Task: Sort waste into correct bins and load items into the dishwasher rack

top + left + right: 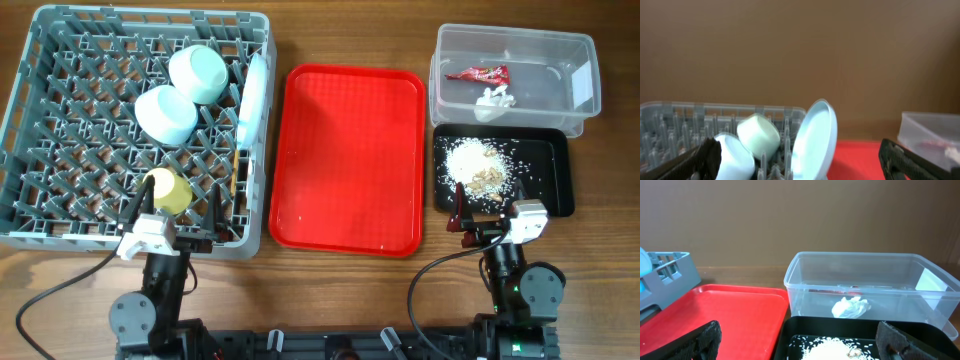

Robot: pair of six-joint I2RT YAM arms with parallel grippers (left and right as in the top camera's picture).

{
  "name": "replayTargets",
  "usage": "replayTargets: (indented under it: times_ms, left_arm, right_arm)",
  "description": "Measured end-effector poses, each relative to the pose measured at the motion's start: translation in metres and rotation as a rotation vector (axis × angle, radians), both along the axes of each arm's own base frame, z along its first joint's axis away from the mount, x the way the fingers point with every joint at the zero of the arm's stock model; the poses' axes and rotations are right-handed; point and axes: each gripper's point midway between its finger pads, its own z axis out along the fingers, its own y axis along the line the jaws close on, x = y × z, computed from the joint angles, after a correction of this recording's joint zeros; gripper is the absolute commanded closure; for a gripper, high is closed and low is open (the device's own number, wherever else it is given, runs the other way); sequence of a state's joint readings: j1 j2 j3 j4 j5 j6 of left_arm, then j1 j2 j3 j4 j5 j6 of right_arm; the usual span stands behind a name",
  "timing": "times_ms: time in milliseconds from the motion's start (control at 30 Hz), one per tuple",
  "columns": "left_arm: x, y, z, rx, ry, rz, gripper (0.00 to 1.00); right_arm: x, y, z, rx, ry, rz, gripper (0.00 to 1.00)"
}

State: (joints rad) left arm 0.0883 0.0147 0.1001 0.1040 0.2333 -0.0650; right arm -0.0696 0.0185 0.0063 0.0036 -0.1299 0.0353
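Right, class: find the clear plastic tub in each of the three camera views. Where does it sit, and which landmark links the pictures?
Overhead: the clear tub is at top right, just behind the black tray.
Left wrist: it is at the right edge, partly cut off.
Right wrist: it is centre right, behind the black tray.
Shared landmark: the red tray lies beside the tub in all three views.

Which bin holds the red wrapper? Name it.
The clear tub, with the red wrapper and a tissue inside; the black tray beside it holds food scraps.
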Motion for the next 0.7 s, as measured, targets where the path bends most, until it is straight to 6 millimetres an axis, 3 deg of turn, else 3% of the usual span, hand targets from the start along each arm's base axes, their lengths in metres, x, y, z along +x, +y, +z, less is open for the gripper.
replayTargets:
  times_ms: [100, 267, 500, 700]
  left_arm:
    - [0.003, 0.000, -0.008, -0.001, -0.018, -0.002, 0.00]
    - [0.010, 0.001, -0.047, -0.066, 0.113, -0.009, 0.00]
    - [0.010, 0.001, -0.080, -0.104, 0.250, -0.002, 0.00]
    - [0.011, 0.006, -0.082, -0.111, 0.257, 0.026, 0.00]
  right_arm:
    - [0.000, 0.000, 0.000, 0.000, 0.000, 0.000, 0.00]
    - [0.000, 0.000, 0.000, 0.000, 0.000, 0.000, 0.00]
    - [0.000, 0.000, 0.000, 0.000, 0.000, 0.000, 0.00]
    - [0.000, 0.000, 0.000, 0.000, 0.000, 0.000, 0.00]
